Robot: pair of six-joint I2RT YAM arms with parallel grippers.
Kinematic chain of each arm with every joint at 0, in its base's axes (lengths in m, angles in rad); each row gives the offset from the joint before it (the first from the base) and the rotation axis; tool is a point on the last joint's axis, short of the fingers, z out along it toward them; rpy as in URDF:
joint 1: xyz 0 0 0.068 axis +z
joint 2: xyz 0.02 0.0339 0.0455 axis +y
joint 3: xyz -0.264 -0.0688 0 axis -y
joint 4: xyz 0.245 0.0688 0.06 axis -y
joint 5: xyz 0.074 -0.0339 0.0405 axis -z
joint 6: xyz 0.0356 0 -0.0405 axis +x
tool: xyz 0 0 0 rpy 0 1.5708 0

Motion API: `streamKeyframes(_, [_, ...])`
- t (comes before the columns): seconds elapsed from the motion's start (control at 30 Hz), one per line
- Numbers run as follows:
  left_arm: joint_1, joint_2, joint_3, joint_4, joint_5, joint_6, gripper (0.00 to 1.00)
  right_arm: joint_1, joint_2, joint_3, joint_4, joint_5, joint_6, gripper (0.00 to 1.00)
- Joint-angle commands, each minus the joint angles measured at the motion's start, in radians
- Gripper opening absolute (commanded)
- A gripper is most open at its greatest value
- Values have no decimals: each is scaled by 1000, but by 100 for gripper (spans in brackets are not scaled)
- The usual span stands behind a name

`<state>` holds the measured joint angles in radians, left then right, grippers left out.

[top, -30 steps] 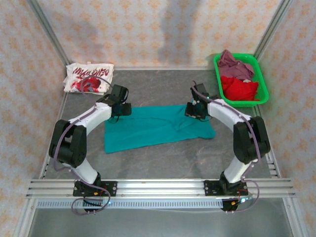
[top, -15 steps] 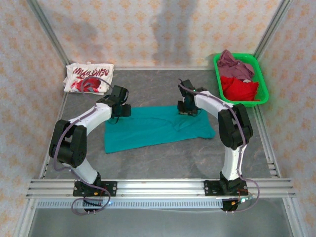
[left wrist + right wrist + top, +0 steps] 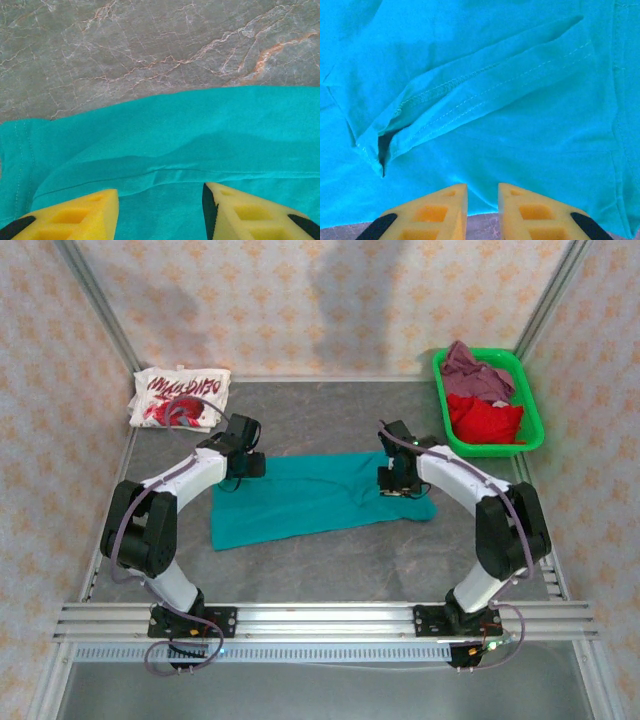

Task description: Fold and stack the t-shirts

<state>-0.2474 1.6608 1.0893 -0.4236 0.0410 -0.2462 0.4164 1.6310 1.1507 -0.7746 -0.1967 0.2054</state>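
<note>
Grey marbled table is enclosed by patterned walls. A teal t-shirt is spread flat at its middle. The left gripper is held over the shirt's far edge, fingers moderately parted, nothing between them. The right gripper is held over the shirt's right end, fingers nearly together, no cloth gripped. A white printed t-shirt is laid far left; red t-shirt and mauve t-shirt are heaped in a green basket.

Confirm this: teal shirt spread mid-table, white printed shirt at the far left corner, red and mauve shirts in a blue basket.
Not quite: the basket is green, not blue, as the top external view shows. The rest stands.
</note>
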Motion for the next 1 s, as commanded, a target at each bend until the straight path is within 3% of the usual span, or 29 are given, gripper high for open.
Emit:
streamKeyframes(0.0, [-7,-1,8,-18,30,3,48,-6,-9,5,-13,33,19,23])
streamKeyframes(0.13, [-92,-45,29,8,96,55,47,-49,16,53,92,3,102,22])
streamKeyframes(0.23, [-178,-20,93,58,258,53,43,-98,26,44,217,-22,185,8])
streamKeyframes(0.3, [-262,46,175,67,310,74,43,-136,6,-5,335,-61,249,8])
streamKeyframes(0.5, [-464,361,537,-90,301,148,47,-199,-138,-180,577,-17,381,7])
streamKeyframes(0.63, [-520,521,678,-146,315,153,60,-229,-272,-303,655,54,412,8])
streamKeyframes(0.8, [-541,595,720,-174,252,144,61,-254,-441,-434,719,124,394,8])
streamKeyframes(0.87, [-542,597,709,-168,250,140,56,-254,-487,-443,697,145,371,9])
streamKeyframes(0.97, [-544,582,688,-164,239,132,36,-256,-512,-443,657,175,340,9])
